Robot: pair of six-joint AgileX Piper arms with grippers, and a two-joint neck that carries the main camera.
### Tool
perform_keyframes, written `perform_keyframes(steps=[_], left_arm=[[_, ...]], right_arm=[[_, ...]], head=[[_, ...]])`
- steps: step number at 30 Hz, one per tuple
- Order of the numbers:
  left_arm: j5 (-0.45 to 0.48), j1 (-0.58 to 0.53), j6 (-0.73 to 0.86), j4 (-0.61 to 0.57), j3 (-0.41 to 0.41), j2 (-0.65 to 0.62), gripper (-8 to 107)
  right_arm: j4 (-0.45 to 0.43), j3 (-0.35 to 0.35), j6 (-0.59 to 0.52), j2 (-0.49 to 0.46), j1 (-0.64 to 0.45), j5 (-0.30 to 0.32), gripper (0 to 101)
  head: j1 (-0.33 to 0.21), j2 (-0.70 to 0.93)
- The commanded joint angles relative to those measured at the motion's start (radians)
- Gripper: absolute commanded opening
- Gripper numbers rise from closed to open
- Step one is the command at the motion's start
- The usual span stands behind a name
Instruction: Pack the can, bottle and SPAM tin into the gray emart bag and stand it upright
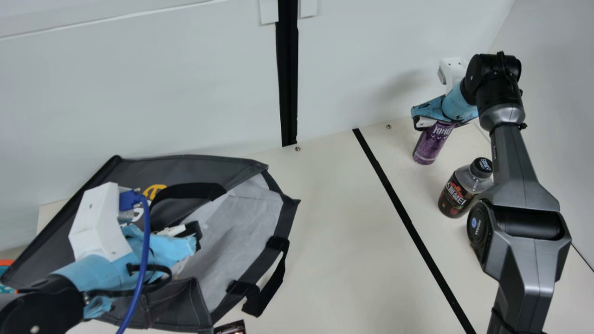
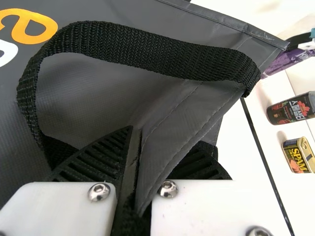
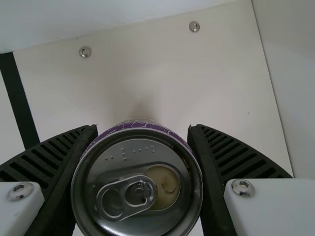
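Main view puts the can (image 1: 429,147) near the table's (image 1: 329,241) far right corner, its base apparently on the surface, with the bottle (image 1: 457,197) nearer us. Our right gripper (image 3: 142,130) is spread only to the can's width, a finger against either side just below the rim. With its drinking hole uncovered, we expect a light, thin-walled, slippery can; we should squeeze gently, high on the body, and keep it level. Our left gripper (image 2: 165,137) pinches the limp edge of the gray emart bag (image 1: 185,168), lying by the far left corner; the soft cloth could fold across its mouth.
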Motion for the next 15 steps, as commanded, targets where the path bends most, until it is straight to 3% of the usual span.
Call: perform_keyframes(steps=[1, 15], left_arm=[[0.0, 0.0, 0.0, 0.0, 0.0, 0.0, -8], [0.0, 0.0, 0.0, 0.0, 0.0, 0.0, -8]], right_arm=[[0.001, -0.006, -0.008, -0.006, 0.002, -0.003, 0], [0.024, 0.0, -0.083, -0.07, 0.018, -0.003, 0]], head=[[-0.023, -0.002], [-0.023, -0.002]])
